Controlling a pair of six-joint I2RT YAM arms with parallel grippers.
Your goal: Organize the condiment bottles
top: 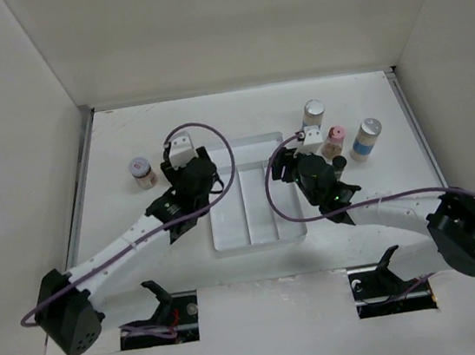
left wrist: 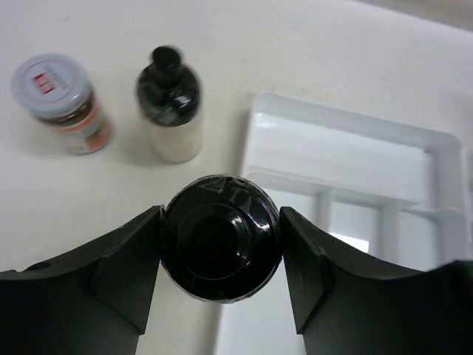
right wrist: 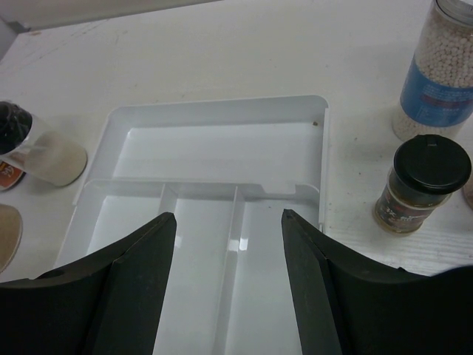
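Desk (top: 109, 133): white, walled on three sides. White four-compartment tray (top: 260, 218) lies between the two arms.

Left claw (left wrist: 221, 218): pinching a held black-capped bottle (left wrist: 221, 248) by its sides, cap up toward the camera, just at the tray's left rim.

Right claw (right wrist: 228, 216): fingers spread, nothing between them, above the tray's divided end.

Right of the right claw, on the desk outside the tray: blue-labelled bottle (right wrist: 442, 81) of white pellets; nearer, a small brown bottle (right wrist: 421, 185) with a black cap.

Ahead-left of the left claw: pale-contents bottle (left wrist: 171, 111), black cap, upright; beyond it to the left, a pale-capped bottle (left wrist: 60, 103) with brown contents.

Pink-capped bottle (top: 333, 141) stands to the right of the right claw; the top view is too coarse to judge contact.
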